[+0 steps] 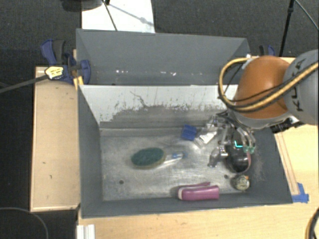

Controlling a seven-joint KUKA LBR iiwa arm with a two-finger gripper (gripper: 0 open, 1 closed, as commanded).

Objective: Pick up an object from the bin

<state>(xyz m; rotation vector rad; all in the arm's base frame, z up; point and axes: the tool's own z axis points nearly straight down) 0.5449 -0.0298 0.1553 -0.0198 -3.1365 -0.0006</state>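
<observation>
My gripper (218, 157) hangs low over the right part of the bin floor. Just left of it lie a crumpled clear-white wrapper (205, 137) and a small blue piece (188, 132) near the back wall. A dark round thing (239, 163) lies right beside the gripper, partly hidden under it. A small round metallic thing (241, 182) rests in front of that, near the bin's front right corner. I see nothing held in the gripper.
A dark green oval scrubber (147, 157) with a clear handle lies in the middle left of the floor. A purple-pink oblong thing (199, 191) lies along the front wall. The arm's orange cover and looped cables hang over the bin's right side.
</observation>
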